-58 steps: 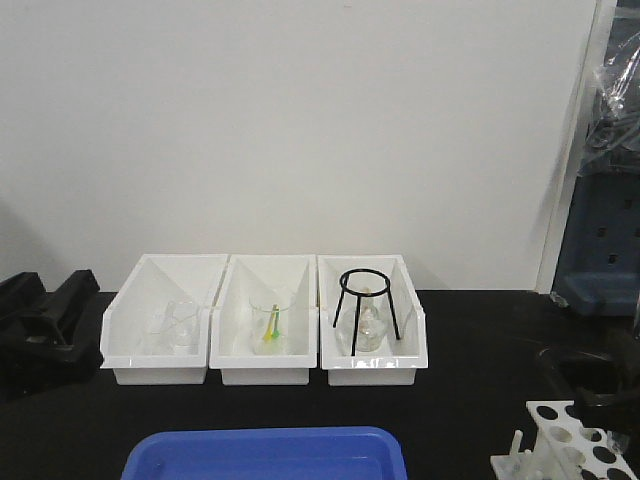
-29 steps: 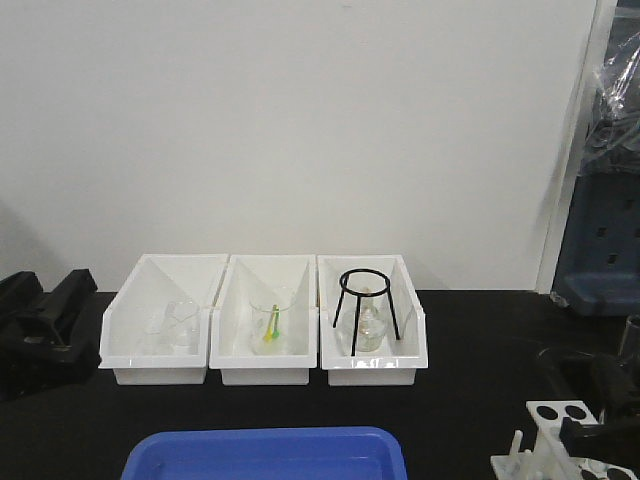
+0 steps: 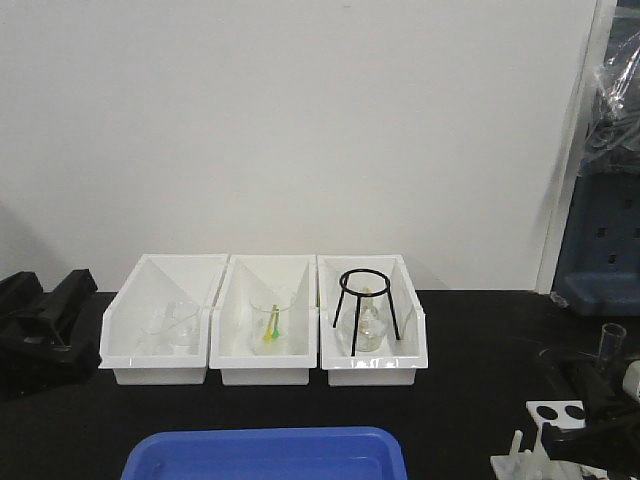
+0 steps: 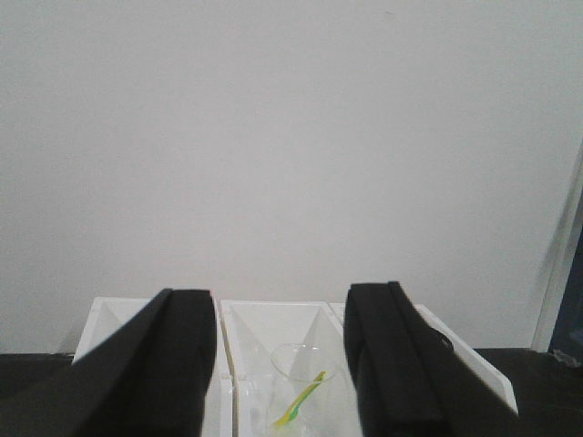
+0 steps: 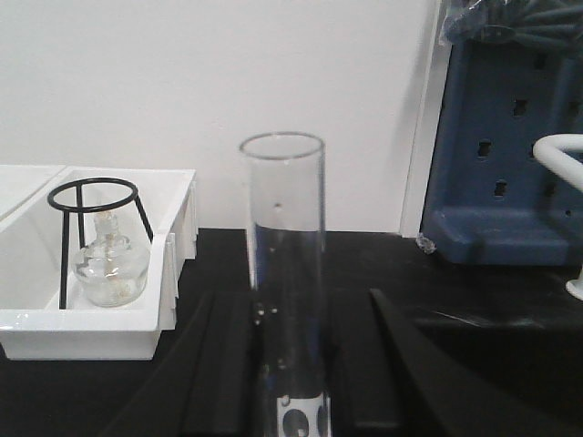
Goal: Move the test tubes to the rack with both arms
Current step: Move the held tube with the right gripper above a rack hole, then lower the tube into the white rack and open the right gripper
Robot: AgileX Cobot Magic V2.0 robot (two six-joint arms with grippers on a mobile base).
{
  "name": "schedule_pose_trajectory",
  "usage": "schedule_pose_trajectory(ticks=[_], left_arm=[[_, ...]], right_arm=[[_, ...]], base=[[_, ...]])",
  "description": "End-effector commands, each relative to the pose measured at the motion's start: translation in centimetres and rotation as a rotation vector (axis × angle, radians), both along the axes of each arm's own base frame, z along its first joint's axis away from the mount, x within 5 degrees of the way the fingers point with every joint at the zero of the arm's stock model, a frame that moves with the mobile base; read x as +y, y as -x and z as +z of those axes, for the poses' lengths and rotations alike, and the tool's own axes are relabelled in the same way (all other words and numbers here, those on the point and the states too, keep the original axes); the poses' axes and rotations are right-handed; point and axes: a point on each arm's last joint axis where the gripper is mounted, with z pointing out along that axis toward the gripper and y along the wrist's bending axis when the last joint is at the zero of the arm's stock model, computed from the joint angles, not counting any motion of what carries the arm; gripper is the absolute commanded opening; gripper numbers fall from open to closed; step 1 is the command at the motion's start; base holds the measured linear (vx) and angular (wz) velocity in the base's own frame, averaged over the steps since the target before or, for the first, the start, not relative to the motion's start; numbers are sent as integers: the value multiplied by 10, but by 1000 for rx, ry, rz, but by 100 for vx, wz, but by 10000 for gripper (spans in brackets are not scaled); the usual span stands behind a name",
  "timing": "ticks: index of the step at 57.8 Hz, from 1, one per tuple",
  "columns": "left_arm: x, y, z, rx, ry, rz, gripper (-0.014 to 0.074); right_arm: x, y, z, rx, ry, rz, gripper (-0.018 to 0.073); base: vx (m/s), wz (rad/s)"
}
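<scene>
Here, test tube [image 5: 282,273] upright in right gripper [image 5: 301,382]; rack [image 3: 555,412] below

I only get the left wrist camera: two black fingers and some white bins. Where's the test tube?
Observer: The test tube stands upright between the fingers of the right gripper, well off to the right of your bins.
Operator: Is the rack close to it?
Observer: Yes. The rack looks to sit just below the tube, partly hidden by that gripper.
</scene>
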Motion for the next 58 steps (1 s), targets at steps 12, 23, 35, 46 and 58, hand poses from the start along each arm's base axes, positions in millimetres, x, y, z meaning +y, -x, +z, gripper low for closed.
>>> schedule_pose_trajectory(ticks=[12,23,35,46,58], left_arm=[[4,3,21,-120,37,28,444],[4,3,21,-120,37,28,444],[4,3,21,-120,37,28,444],[4,3,21,-121,37,28,444],[4,3,21,-121,37,28,444]], right_arm=[[-1,-9,10,-116,35,-16,-6],[-1,-13,3,-110,30,-24,-6],[0,-15,-7,-82,20,-21,-6],[-6,5,-25,-167,-24,-53,-6],[-7,10,-40,-135,-16,-46,-6]], base=[[0,0],[0,0],[0,0],[0,0],[0,0]])
